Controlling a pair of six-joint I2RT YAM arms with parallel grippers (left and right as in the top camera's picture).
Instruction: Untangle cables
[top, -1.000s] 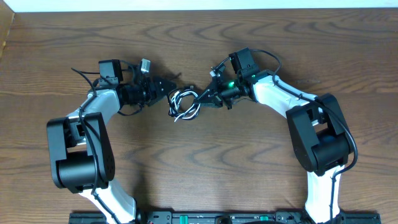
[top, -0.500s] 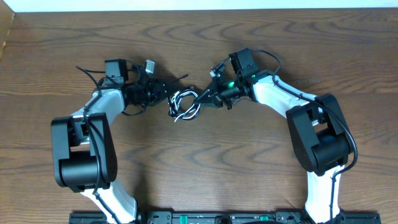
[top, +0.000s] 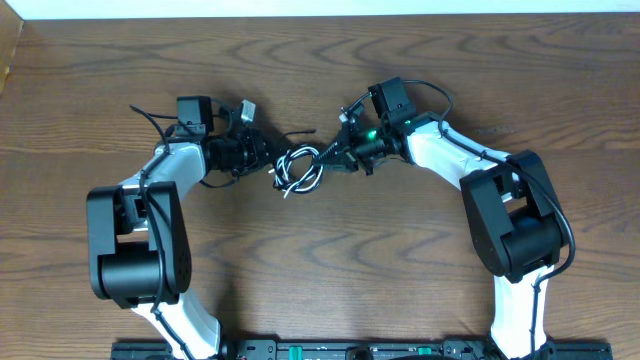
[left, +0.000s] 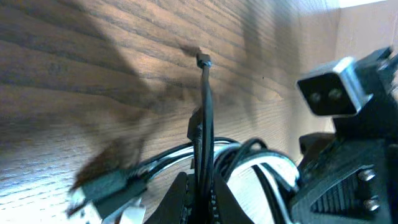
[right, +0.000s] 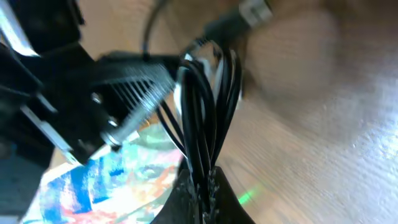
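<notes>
The cables (top: 298, 170), a small knot of black and white loops, are held up off the table between my two grippers. My left gripper (top: 271, 157) reaches in from the left and is shut on black strands (left: 203, 124). One thin black end (left: 203, 61) points away from its jaws. White loops (left: 264, 163) curl to the right of them. My right gripper (top: 327, 157) comes in from the right. It is shut on a bunch of black loops (right: 202, 115) that rise straight out of its jaws.
A plug end (left: 102, 185) hangs at the left of the left jaws, and another plug (right: 254, 10) shows at the top of the right wrist view. The two arms stand close together, almost tip to tip. Wooden table (top: 330, 260) lies all around.
My left gripper has moved right into the bundle and closed on black strands. The right arm has held still, still shut on its loops.
</notes>
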